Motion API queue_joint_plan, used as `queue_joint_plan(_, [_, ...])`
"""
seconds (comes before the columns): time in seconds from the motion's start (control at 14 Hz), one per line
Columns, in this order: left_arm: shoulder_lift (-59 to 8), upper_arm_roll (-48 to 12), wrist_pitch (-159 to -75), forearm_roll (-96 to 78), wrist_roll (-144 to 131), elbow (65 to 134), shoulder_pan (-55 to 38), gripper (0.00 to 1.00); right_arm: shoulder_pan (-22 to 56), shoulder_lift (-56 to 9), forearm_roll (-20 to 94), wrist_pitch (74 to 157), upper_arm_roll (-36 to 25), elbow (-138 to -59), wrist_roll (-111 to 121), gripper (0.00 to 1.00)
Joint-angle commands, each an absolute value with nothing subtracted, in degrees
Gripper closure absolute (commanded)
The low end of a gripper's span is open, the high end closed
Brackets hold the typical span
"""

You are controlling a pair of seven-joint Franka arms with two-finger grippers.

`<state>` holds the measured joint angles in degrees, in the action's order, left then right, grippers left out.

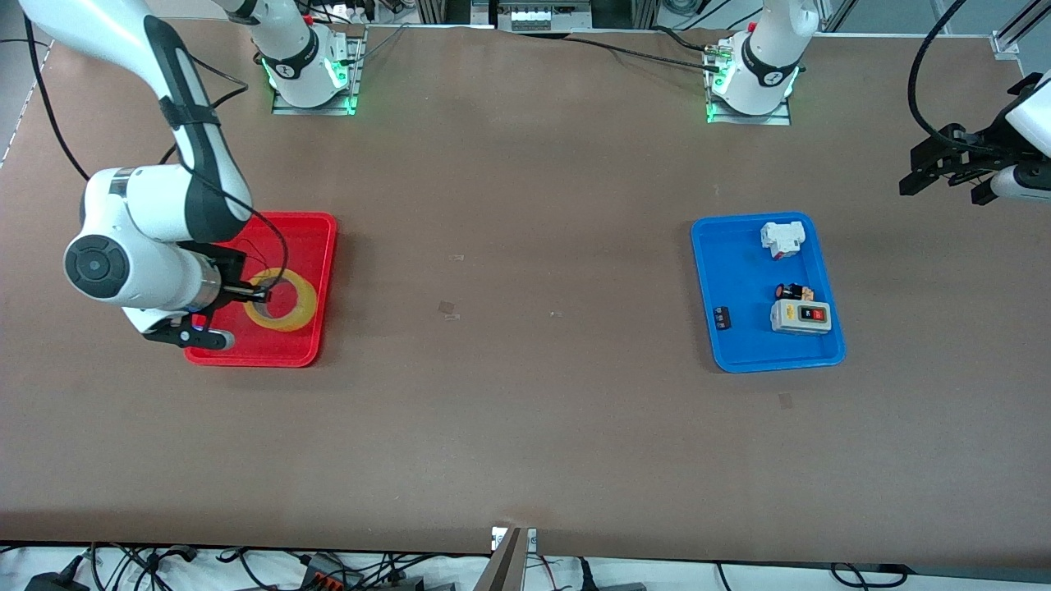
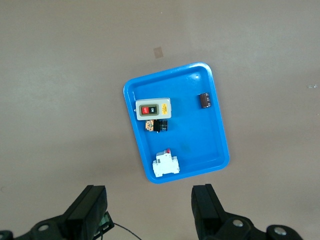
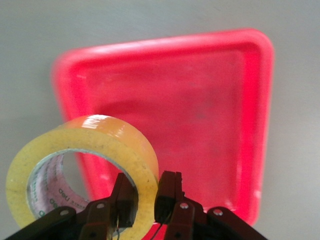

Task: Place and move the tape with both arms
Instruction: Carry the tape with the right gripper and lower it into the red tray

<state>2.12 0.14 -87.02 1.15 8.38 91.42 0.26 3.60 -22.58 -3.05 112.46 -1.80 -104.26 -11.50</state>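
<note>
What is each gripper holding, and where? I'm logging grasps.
Right gripper pinches the tape by its ring wall, over the red tray. Left gripper holds nothing.

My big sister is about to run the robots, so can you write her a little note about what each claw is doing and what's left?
Right claw: shut on the tape, one finger inside the ring, one outside, over the red tray.
Left claw: open, holds nothing, waiting up in the air past the blue tray at the left arm's end of the table.
Blue tray holds a grey button box, a white switch block and two small dark parts.
Done: tape gripped.
Left: set the tape down and let the left arm move it.
</note>
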Motion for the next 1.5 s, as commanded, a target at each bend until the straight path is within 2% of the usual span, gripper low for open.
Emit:
queue_joint_plan(0.0, [4.0, 0.9, -86.9, 0.7, 9.8, 92.7, -0.1, 0.0, -2.5, -22.4, -4.0, 115.7, -0.6, -107.7, -5.6, 1.0])
queue_joint_plan(0.36, [3.9, 0.1, -86.6, 1.1, 9.8, 92.7, 0.0, 0.0, -2.5, -22.9, -4.0, 123.8, -0.7, -113.5, -5.6, 1.0])
queue_joint_plan(0.5, [3.8, -0.8, -86.6, 1.1, 9.8, 92.6, 0.4, 0.0, -2.7, -22.5, -5.0, 124.5, -0.9, -115.0, -5.6, 0.98])
queue_joint_plan(0.57, [3.8, -1.4, -86.7, 1.1, 9.8, 92.5, 1.0, 0.0, -2.9, -22.5, -5.0, 125.0, -1.0, -115.8, -5.7, 0.95])
queue_joint_plan(0.64, [3.7, -1.6, -86.7, 1.1, 9.8, 92.6, 1.1, 0.0, -2.9, -22.6, -5.0, 125.9, -1.1, -116.2, -5.8, 0.86])
queue_joint_plan(0.71, [3.7, -1.6, -86.7, 1.0, 9.8, 92.6, 1.1, 0.0, -3.0, -22.9, -5.0, 126.0, -1.1, -116.2, -6.0, 0.46])
queue_joint_plan(0.79, [3.7, -1.6, -86.6, 1.0, 9.8, 92.6, 1.1, 0.0, -3.2, -22.9, -5.0, 125.9, -1.1, -116.0, -6.2, 0.0])
queue_joint_plan(0.93, [3.7, -1.5, -86.7, 1.0, 9.8, 92.6, 1.1, 0.0, -3.1, -20.5, -5.0, 123.2, -1.0, -115.6, -6.3, 0.0])
queue_joint_plan(1.07, [3.7, -1.4, -86.6, 1.0, 9.8, 92.7, 1.1, 0.0, -2.8, -16.4, -5.1, 116.3, -0.4, -111.9, -5.5, 0.0])
queue_joint_plan(1.21, [3.6, -1.4, -86.7, 1.0, 9.8, 92.7, 1.1, 0.0, -1.9, -14.2, -4.7, 105.4, -0.1, -103.1, -4.3, 0.0])
queue_joint_plan(1.43, [3.6, -1.4, -86.7, 1.0, 9.8, 92.7, 1.1, 0.0, -1.9, -14.8, -4.1, 90.4, 1.8, -86.5, -3.3, 0.0])
